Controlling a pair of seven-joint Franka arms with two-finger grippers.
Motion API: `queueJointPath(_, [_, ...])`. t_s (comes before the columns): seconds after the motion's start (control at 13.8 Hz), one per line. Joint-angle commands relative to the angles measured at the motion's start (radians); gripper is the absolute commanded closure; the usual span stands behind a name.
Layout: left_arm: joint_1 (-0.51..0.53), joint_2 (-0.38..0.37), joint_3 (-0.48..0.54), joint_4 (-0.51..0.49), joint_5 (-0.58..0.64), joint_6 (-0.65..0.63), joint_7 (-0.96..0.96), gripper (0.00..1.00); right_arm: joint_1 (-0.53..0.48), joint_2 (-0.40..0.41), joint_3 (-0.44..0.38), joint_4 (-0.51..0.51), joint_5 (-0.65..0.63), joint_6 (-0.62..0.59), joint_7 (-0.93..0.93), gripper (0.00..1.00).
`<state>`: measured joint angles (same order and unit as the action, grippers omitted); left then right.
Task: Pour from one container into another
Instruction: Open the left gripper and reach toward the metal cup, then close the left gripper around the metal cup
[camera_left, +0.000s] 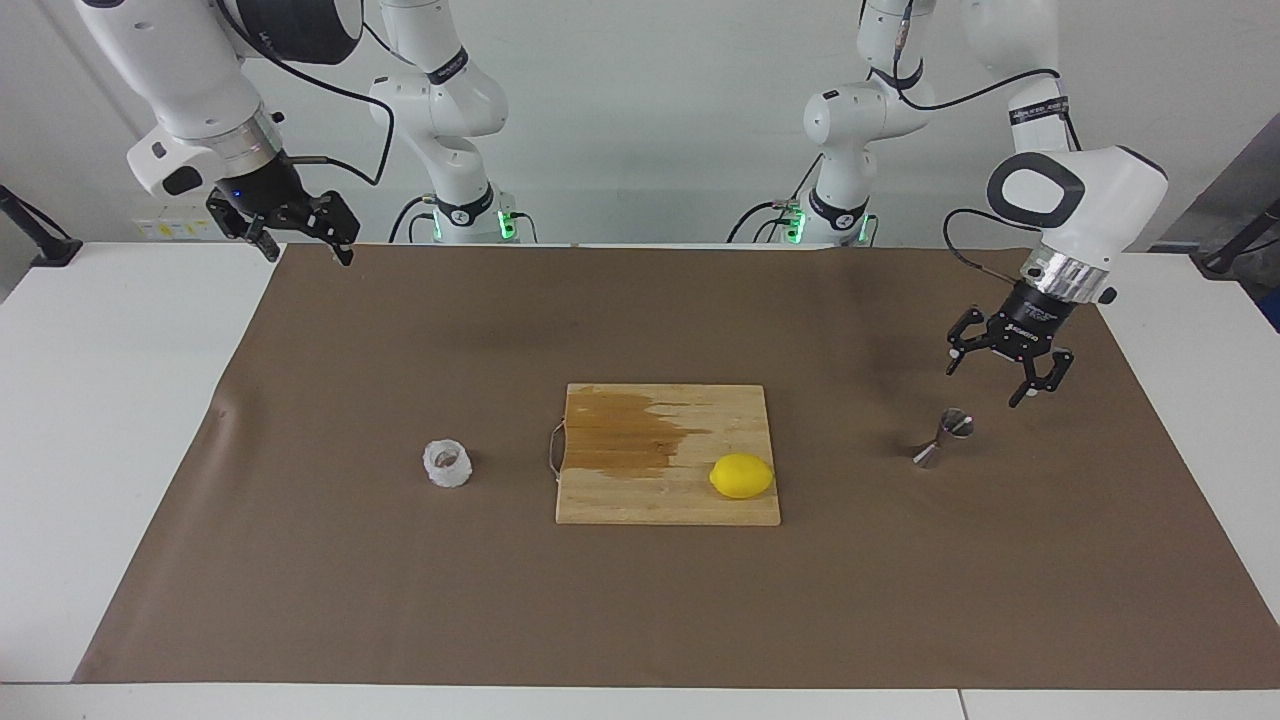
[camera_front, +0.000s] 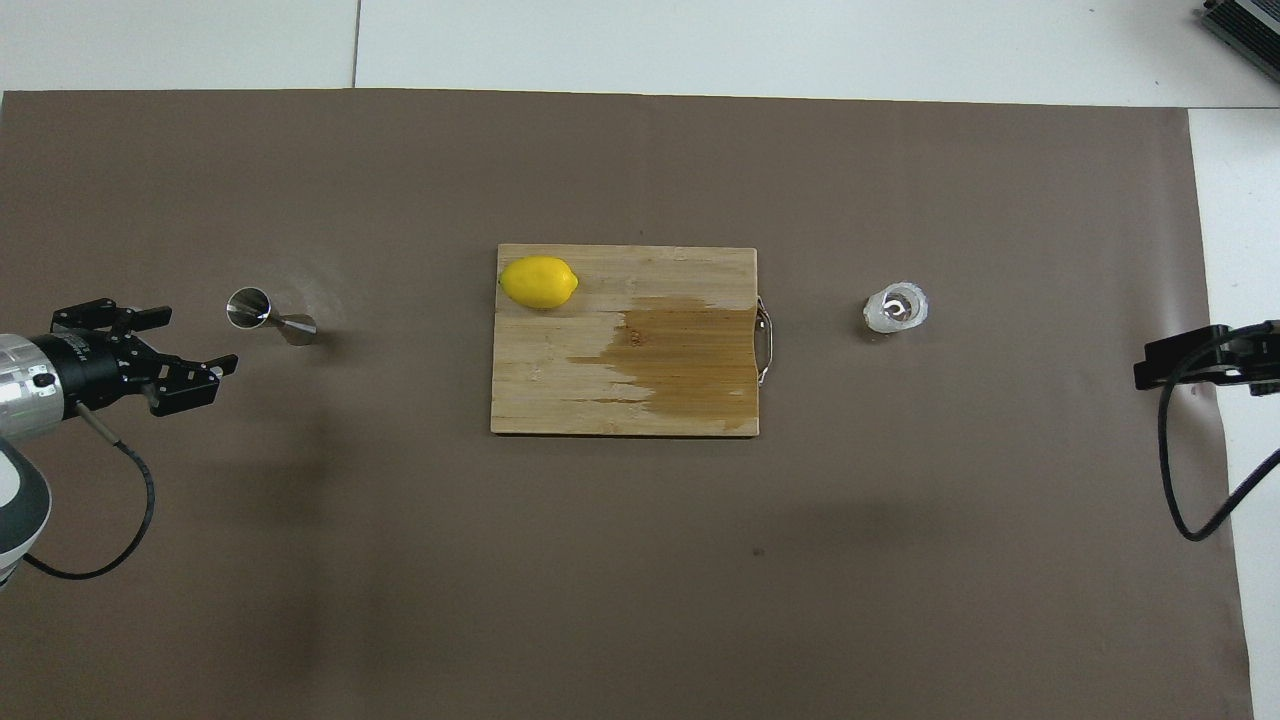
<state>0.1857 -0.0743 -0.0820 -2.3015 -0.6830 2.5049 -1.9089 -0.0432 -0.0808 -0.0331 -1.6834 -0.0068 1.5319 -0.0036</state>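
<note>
Left pincer — spread wide, holding nothing — hangs just beside the steel jigger.

This was a robotics lab: two white arms stood bolted at one edge of a white tabletop under a brown paper sheet, cables trailing, against bare white walls, with staged kitchen props only.

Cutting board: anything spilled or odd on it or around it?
Yes. A dark wet-looking stain covers the cutting board at its handle end. The lemon lies on the dry part. The jigger stands upright.
</note>
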Motion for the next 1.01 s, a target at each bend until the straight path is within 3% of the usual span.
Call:
queueJointPath(0.0, [-0.046,0.02,-0.001,-0.024,-0.061,0.112,-0.053,0.0,-0.004,-0.004,-0.002,0.002,0.019,-0.003,0.011,0.0])
queueJointPath(0.94, [-0.158,0.096,-0.002,-0.033,-0.211,0.344,-0.075,0.0,-0.004,-0.004,-0.002,0.002,0.019,-0.003,0.011,0.0])
